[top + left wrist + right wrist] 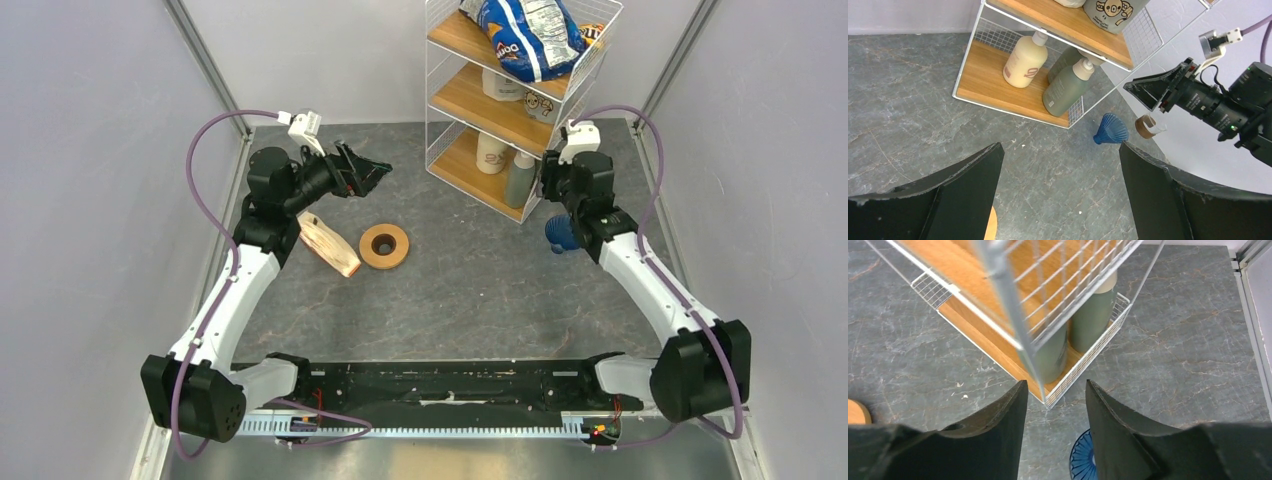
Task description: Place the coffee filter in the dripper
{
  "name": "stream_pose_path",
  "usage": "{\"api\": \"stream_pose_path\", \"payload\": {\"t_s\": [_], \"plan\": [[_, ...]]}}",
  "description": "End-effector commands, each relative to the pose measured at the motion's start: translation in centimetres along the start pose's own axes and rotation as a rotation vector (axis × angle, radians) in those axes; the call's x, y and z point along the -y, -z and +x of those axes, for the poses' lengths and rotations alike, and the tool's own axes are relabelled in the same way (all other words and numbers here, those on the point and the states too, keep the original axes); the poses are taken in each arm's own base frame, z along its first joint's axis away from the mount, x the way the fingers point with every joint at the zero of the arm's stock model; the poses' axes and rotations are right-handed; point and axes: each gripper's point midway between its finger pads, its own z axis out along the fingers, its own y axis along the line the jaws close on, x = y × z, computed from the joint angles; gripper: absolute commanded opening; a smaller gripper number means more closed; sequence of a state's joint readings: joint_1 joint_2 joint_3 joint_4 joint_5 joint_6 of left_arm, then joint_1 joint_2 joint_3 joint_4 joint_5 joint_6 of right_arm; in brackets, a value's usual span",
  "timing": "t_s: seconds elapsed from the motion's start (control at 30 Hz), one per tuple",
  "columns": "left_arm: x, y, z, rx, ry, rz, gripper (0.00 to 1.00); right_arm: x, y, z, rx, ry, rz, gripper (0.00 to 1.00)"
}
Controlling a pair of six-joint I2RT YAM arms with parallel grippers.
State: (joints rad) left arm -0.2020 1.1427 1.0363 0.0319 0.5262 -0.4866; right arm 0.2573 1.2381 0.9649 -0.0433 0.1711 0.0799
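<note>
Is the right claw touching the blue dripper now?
Apart. The left wrist view shows a clear gap between the right claw and the dripper.

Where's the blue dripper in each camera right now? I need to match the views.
Top external: dripper right of centre, by the near corner of the wire rack.
Left wrist: dripper right of centre, on the table to the right of that corner.
Right wrist: dripper at the bottom edge, only partly in frame.
Shared landmark: the green bottle on the rack's lowest shelf.
</note>
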Motion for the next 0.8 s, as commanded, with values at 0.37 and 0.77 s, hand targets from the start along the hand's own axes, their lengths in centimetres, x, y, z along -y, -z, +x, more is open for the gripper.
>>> {"api": "stream_pose_path", "payload": {"t_s": [0.37,0.77], "plan": [[0.4,0.2,-1.2,0.036,-0.006,0.002,0.94,2.0,-2.7,-4.9,0.099,0.006,-0.204,0.53],[0.5,0.7,-0.7,0.027,-0.008,0.002,0.94,-1.2,2.3,-2.2,0.035,-0.108,-0.408,0.55]]}}
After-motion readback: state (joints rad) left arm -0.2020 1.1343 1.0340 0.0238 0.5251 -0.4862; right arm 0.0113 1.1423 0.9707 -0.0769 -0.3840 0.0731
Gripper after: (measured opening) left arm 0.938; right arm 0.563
